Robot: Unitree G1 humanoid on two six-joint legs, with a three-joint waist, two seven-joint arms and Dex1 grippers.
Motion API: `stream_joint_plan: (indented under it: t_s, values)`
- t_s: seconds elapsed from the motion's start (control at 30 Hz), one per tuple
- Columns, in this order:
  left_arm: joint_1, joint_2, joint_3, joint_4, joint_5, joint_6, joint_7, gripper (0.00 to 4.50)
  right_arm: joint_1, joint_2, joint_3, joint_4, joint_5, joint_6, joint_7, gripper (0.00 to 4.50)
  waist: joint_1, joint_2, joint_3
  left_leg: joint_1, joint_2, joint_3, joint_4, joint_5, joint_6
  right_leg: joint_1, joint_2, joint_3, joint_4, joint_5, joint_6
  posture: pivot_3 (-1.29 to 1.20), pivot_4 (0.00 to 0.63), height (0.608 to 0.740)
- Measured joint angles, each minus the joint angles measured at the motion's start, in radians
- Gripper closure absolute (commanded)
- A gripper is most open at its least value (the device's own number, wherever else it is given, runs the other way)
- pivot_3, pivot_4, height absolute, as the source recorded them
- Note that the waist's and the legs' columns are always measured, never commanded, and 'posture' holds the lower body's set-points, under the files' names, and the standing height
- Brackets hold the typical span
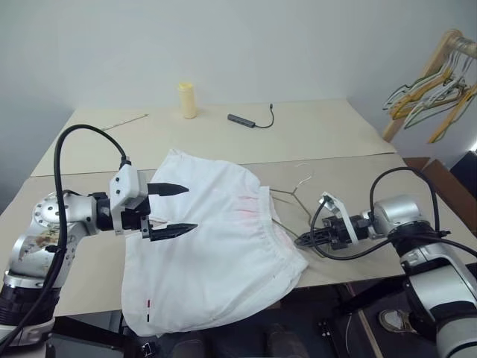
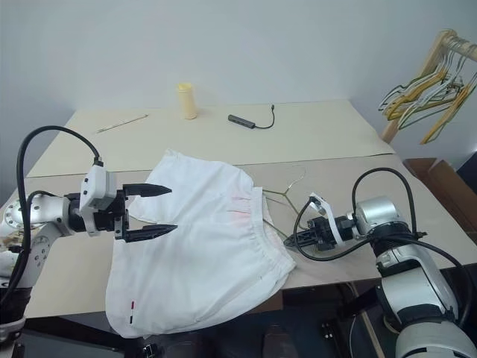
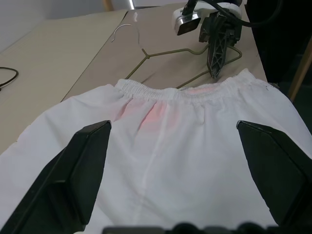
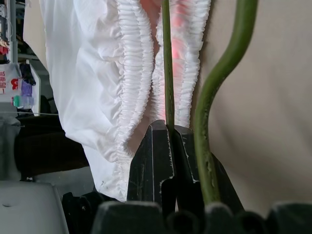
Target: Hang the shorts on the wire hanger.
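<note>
White thin-fabric shorts with a gathered elastic waistband are spread flat at the near edge of the beige table, with one leg hem draped over that edge. A tiny dark-red mark is seen near the overhanging hem, and a faint pink tint is visible at the waistband.

Above the shorts' left portion, the left gripper is held with its two black fingers spread wide apart; nothing is grasped between them, and no contact with the fabric can be confirmed.

Just beside the waistband, toward the right part of the near edge, the right gripper is positioned with its fingers pressed together. In the right wrist view, one thin wire of the hanger is seen clamped between the fingertips, and a second wire is seen running just beside them.

The thin olive-green coated wire hanger is laid on the table with its triangle touching the waistband and partly tucked at the fabric; its curved hook is directed toward the far edge.

Near the far edge, a pale yellow cylindrical container is stood upright, with a small dark flat device with a short cable placed near it. A thin stick-like item is laid toward the far left corner.

Beyond the table's right edge, a wooden rack carrying yellow, green and white hangers is located.
</note>
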Motion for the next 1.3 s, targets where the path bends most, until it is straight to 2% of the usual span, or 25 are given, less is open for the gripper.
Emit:
stream_joint_plan:
  t_s: [0.3, 0.5, 0.7, 0.83, 1.07, 1.3]
  values:
    - [-0.033, -0.012, -0.013, 0.015, 0.005, -0.003, 0.005, 0.02, -0.019, 0.053, -0.012, -0.001, -0.007, 0.001, -0.019, 4.5, -0.009, 0.0, 0.0, 0.0, 0.001, 0.0, 0.0, 0.0, 0.0, 0.0, 0.001, 0.0, 0.0, 0.0, 0.0, -0.07, 0.023, 0.74]
    - [-0.034, -0.012, -0.014, 0.021, 0.006, -0.005, 0.004, 0.02, -0.017, 0.025, -0.055, -0.021, -0.024, -0.02, -0.06, 4.5, -0.012, 0.0, 0.0, -0.001, 0.001, 0.0, 0.0, 0.0, -0.001, -0.001, 0.001, 0.0, 0.0, 0.0, 0.0, -0.09, 0.012, 0.74]
    - [-0.057, -0.011, -0.016, 0.06, 0.016, -0.025, 0.001, 0.02, 0.031, -0.051, -0.163, -0.293, -0.057, -0.185, -0.176, 4.5, -0.015, 0.001, 0.0, -0.001, 0.001, 0.0, 0.0, 0.0, -0.001, -0.001, 0.001, -0.001, 0.0, 0.0, 0.0, -0.11, 0.0, 0.74]
    - [-0.105, -0.001, -0.022, 0.122, 0.043, -0.063, -0.025, 0.02, 0.067, -0.039, -0.23, -0.451, -0.079, -0.309, -0.285, 4.5, -0.022, 0.001, -0.001, -0.001, 0.001, 0.001, 0.0, 0.0, -0.001, -0.001, 0.002, 0.0, 0.0, 0.0, -0.001, -0.14, 0.0, 0.74]
    - [-0.315, 0.03, -0.026, 0.343, 0.106, -0.172, -0.072, 0.02, 0.121, -0.032, -0.226, -0.74, -0.147, -0.487, -0.387, 4.5, -0.033, 0.001, -0.001, -0.005, 0.002, 0.0, 0.001, 0.0, -0.002, -0.003, 0.002, -0.001, 0.0, 0.0, 0.0, -0.15, 0.0, 0.74]
    - [-0.537, 0.073, -0.036, 0.533, 0.138, -0.274, -0.206, 0.02, 0.158, -0.078, -0.112, -0.897, -0.289, -0.612, -0.402, 4.5, -0.048, 0.0, -0.001, -0.008, 0.002, 0.001, 0.002, 0.0, -0.002, -0.007, 0.002, -0.001, 0.002, 0.0, 0.0, -0.16, 0.0, 0.74]
